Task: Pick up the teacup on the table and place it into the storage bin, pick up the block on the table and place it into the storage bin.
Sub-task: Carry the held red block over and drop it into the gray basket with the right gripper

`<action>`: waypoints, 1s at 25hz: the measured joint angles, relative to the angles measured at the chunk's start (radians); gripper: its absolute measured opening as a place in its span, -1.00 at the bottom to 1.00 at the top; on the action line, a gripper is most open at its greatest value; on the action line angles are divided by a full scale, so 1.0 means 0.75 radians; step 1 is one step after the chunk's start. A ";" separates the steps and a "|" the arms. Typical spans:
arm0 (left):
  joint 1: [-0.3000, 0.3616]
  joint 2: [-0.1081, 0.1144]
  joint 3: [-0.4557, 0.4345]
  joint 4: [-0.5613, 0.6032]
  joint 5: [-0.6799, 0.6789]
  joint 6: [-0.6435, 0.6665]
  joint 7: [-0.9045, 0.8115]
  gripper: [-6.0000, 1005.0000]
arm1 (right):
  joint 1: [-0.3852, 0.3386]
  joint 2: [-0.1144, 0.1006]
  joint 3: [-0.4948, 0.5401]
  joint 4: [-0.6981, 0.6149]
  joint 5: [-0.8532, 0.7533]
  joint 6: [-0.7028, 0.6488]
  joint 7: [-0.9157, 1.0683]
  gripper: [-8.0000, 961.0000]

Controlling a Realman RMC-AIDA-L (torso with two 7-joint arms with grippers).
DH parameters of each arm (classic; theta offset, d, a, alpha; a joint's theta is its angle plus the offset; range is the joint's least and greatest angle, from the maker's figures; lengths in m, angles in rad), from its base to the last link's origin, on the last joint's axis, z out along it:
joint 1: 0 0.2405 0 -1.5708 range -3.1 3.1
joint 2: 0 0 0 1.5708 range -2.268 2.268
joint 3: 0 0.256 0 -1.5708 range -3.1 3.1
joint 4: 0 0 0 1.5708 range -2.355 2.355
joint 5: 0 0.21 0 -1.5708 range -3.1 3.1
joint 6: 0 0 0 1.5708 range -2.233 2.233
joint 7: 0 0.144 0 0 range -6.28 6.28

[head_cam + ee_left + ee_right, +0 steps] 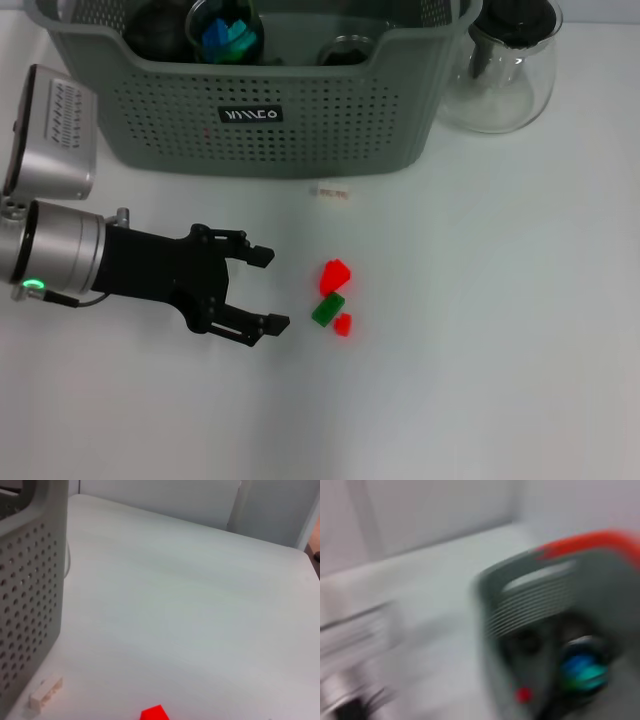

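The left gripper (268, 290) waits low over the counter (500, 350) with fingers released, aimed at the red block (335, 274) just to its right. The storage bin (250, 110) stands close behind.

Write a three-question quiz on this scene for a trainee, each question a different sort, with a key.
1. True or false: the left gripper is shut on a block.
2. Which block lies nearest the basket? A) green block B) larger red block C) smaller red block
3. What stands just to the right of the basket, in the head view?

Key
1. False: its fingers are open and apart from the blocks.
2. B
3. The glass teapot with a black lid.
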 joint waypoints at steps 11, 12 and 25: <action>-0.007 0.005 0.005 0.005 0.000 0.000 0.001 0.77 | 0.134 -0.014 -0.130 0.603 -0.412 0.653 0.038 0.42; -0.007 0.006 0.005 0.005 0.000 0.001 0.001 0.77 | 0.142 -0.014 -0.141 0.670 -0.414 0.711 0.035 0.42; -0.008 0.006 0.003 0.007 0.000 -0.007 0.002 0.77 | 0.138 0.026 -0.304 0.959 -0.405 1.097 0.016 0.43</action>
